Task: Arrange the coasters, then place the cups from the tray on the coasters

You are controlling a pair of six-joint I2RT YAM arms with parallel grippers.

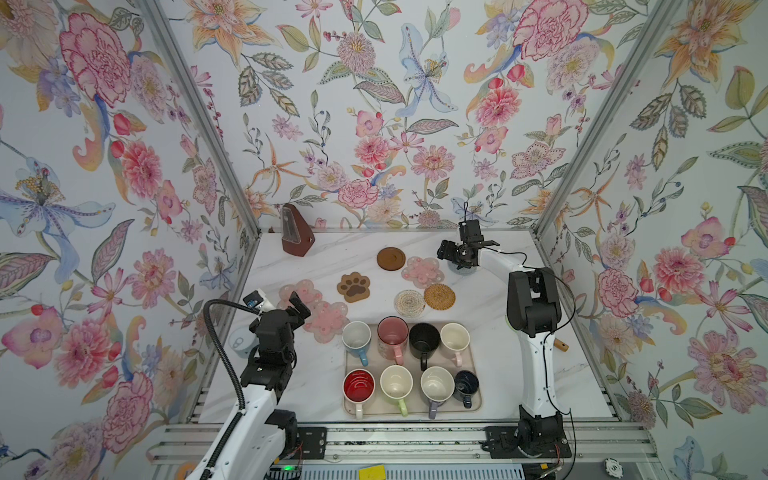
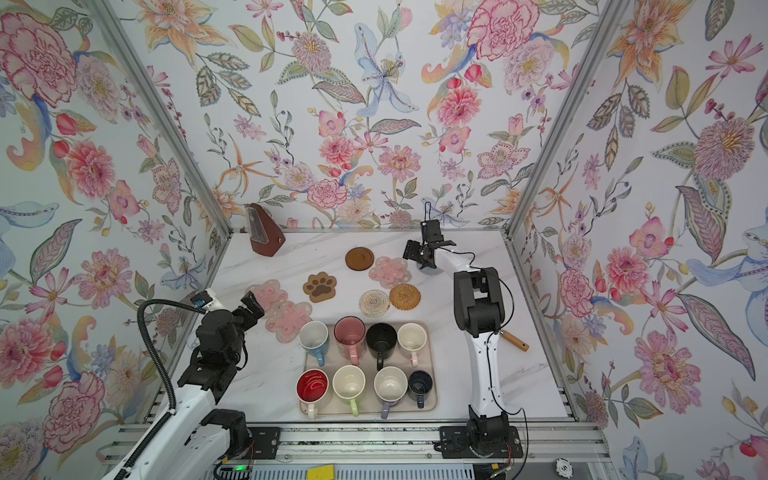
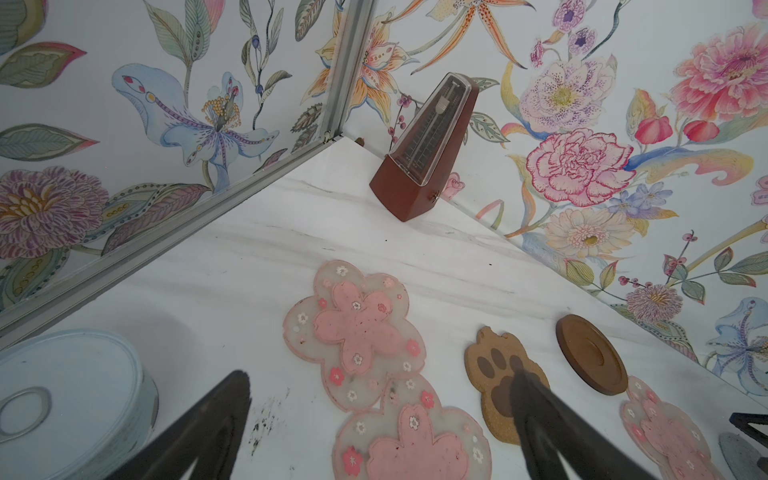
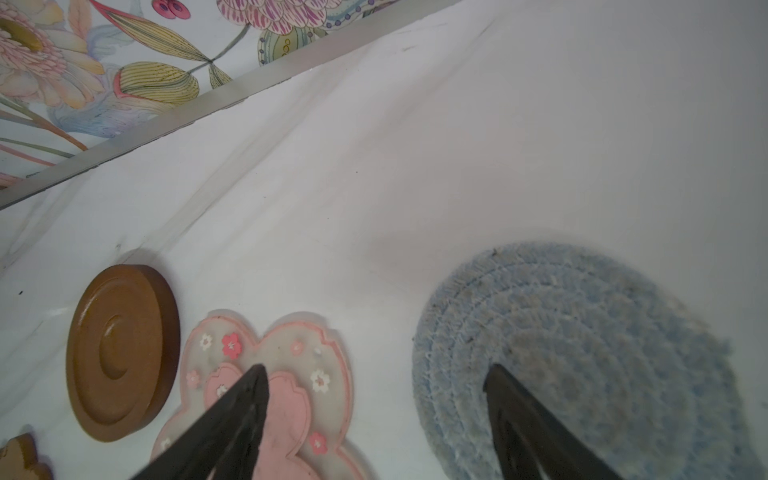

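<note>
Several cups stand on the beige tray (image 1: 476, 401) near the front in both top views. Behind it lie the coasters: a dark brown disc (image 1: 391, 258), a brown paw (image 1: 353, 286), a white woven one (image 1: 409, 302), a tan woven one (image 1: 439, 296) and a pink flower (image 1: 422, 272). My left gripper (image 3: 381, 376) hangs open over two overlapping pink flowers (image 3: 357, 328) (image 3: 411, 436), holding nothing. My right gripper (image 4: 376, 368) is open and empty, one finger over the pink flower (image 4: 286, 374), the other over the grey-blue round coaster (image 4: 582, 332).
A brown metronome (image 1: 297, 230) stands at the back left corner. A small white can (image 3: 70, 399) sits by the left wall beside my left gripper (image 1: 300, 305). A wooden handle (image 1: 561, 345) lies to the right of the right arm. Floral walls close three sides.
</note>
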